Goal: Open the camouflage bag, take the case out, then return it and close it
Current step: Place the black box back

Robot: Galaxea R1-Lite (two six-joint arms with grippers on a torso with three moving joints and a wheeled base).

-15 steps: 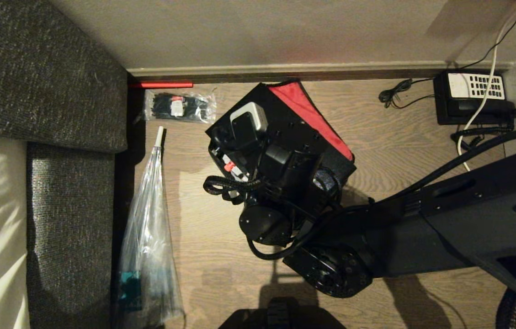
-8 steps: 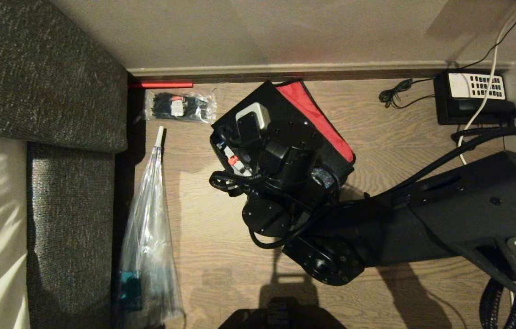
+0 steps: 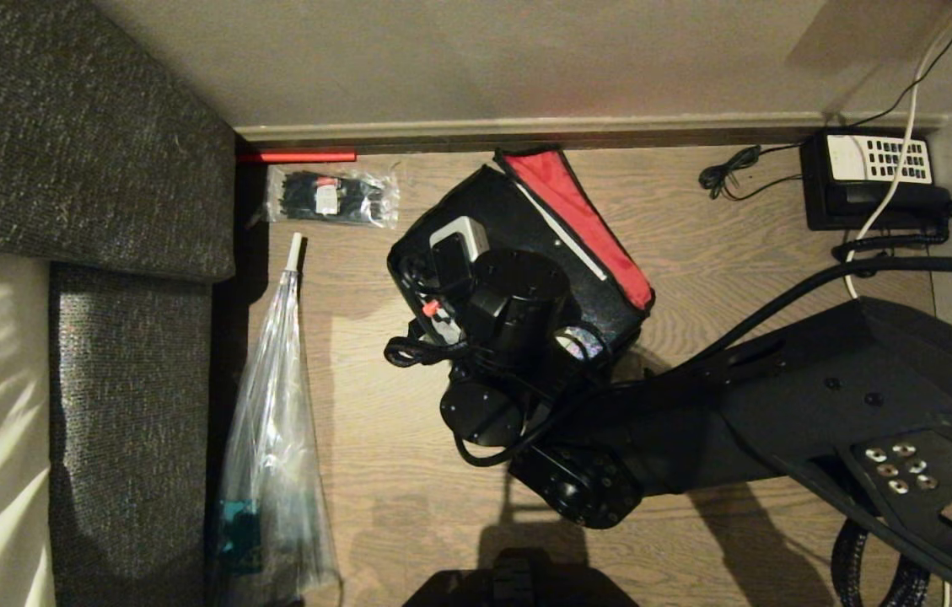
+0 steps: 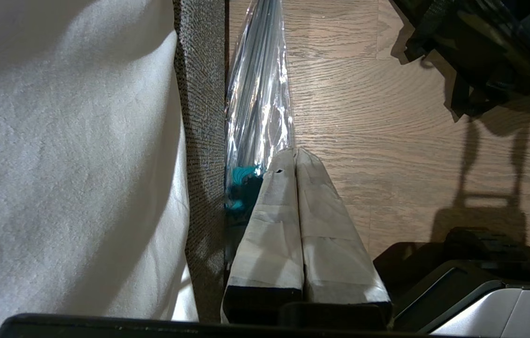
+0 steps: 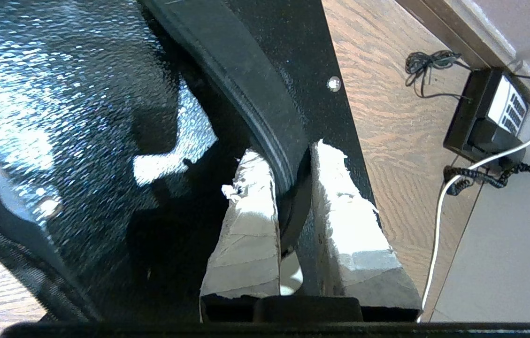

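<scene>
The camouflage bag (image 3: 610,316) sits on the wooden floor (image 3: 737,253), near the far wall, roughly in the middle of the scene. Its lid stands open, the red lining (image 3: 581,223) facing up along the bag's right side. The case (image 3: 484,206), flat, black and slightly shiny, lies tilted at the bag's mouth, its far end just beside the red lining; my wrist covers most of its near part.

My right gripper (image 5: 290,188) reaches down over the bag from the right. Its two white-wrapped fingers (image 5: 250,211) are clamped on a black strap that lies across the glittering black surface, one finger on each side. I cannot tell for sure whether that strap belongs to the case or to the bag.

My left gripper (image 4: 296,155) hangs apart at the near left, its fingers pressed together and holding nothing, above a clear plastic umbrella (image 3: 273,438) lying beside the grey sofa (image 3: 130,379).

A packet of black cable ties (image 3: 332,198) lies to the far left of the bag. A black desk phone (image 3: 872,181) with a white keypad sits in the far right corner.
</scene>
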